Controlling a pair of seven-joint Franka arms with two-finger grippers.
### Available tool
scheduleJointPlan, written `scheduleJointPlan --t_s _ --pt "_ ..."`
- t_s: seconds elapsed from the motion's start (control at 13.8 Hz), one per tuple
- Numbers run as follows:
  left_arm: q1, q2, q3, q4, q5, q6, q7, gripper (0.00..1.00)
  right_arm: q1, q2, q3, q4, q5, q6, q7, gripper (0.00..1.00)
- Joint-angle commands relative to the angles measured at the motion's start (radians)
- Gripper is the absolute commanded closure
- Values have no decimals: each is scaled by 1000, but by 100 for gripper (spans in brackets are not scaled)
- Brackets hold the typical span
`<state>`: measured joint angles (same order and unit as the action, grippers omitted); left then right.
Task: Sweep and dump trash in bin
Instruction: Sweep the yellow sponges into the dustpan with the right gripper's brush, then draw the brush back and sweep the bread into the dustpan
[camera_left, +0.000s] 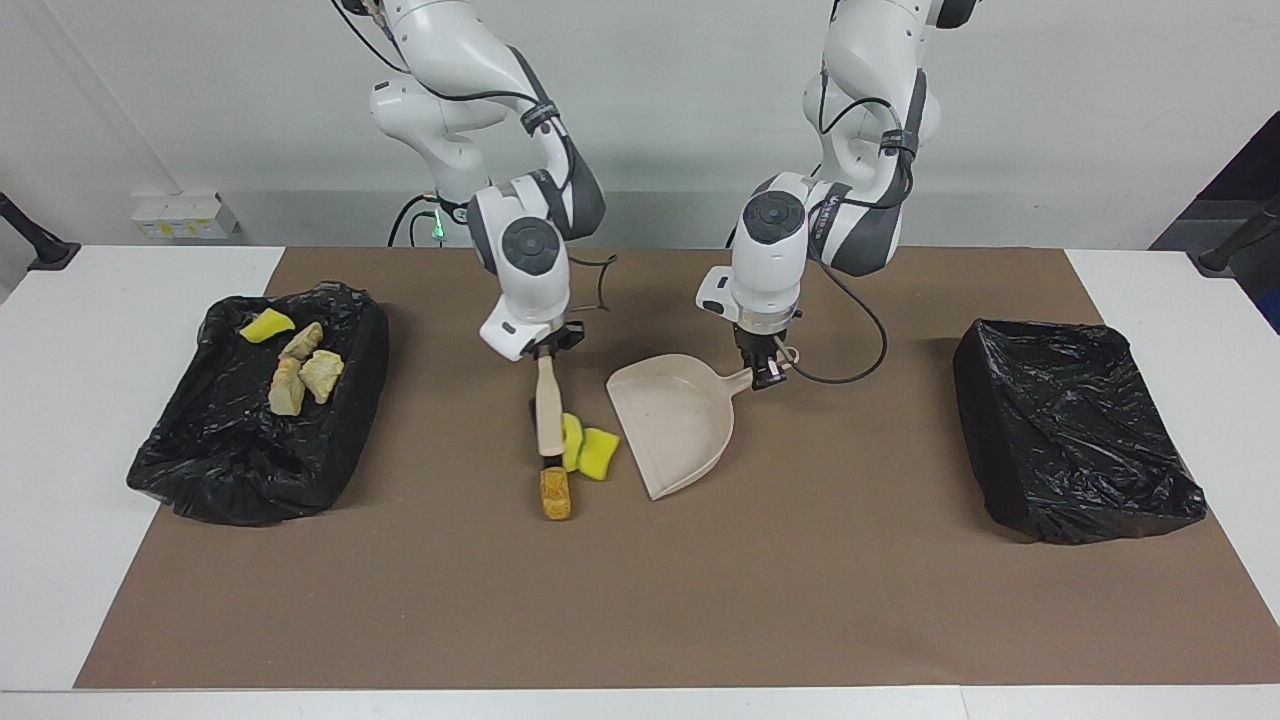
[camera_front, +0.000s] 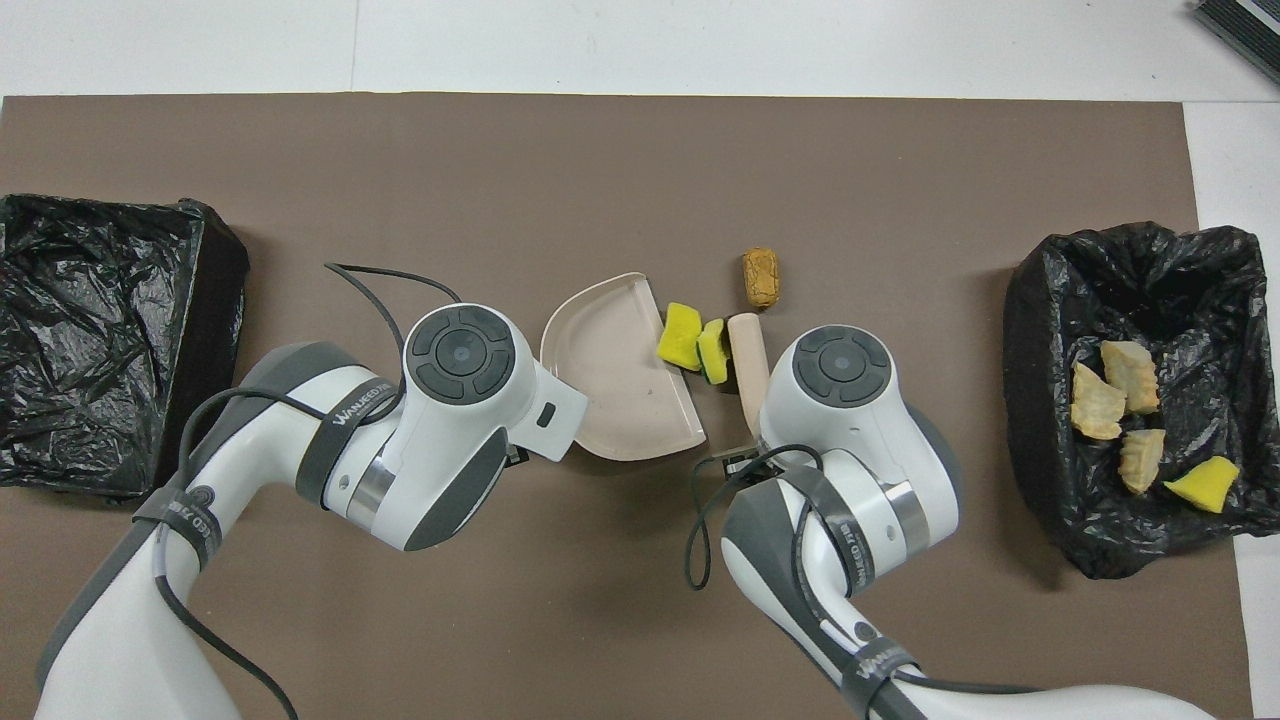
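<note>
Trash (camera_left: 590, 452) sits at the dustpan (camera_left: 672, 425) mouth, right jaws clamping the brush (camera_left: 547, 410), left jaws gripping the pan handle to brace it.

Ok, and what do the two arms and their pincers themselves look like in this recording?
Both arms are glossy white with dark grey joint sections and round grey end caps. White lettering runs along a grey band on each forearm. A loose black cable loops from each wrist. The left pincer and right pincer are small and black.

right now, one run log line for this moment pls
right gripper shut on brush | two yellow sponges at dustpan mouth | left gripper shut on dustpan handle | brown lump off brush tip
</note>
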<state>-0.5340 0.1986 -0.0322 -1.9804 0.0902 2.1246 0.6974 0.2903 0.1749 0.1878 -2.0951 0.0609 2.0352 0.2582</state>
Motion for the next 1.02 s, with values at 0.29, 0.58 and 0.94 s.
scheduleJointPlan --t_s 0.29,0.58,0.94 --pt "2 -36 6 -51 17 35 1 100 -29 -14 18 130 123 -146 -149 100" --pt "3 -34 6 -52 16 49 -1 100 -115 -28 13 211 42 -248 -154 100" --pt "3 -36 6 -58 16 64 -4 100 -189 1 15 216 -180 -201 -154 100"
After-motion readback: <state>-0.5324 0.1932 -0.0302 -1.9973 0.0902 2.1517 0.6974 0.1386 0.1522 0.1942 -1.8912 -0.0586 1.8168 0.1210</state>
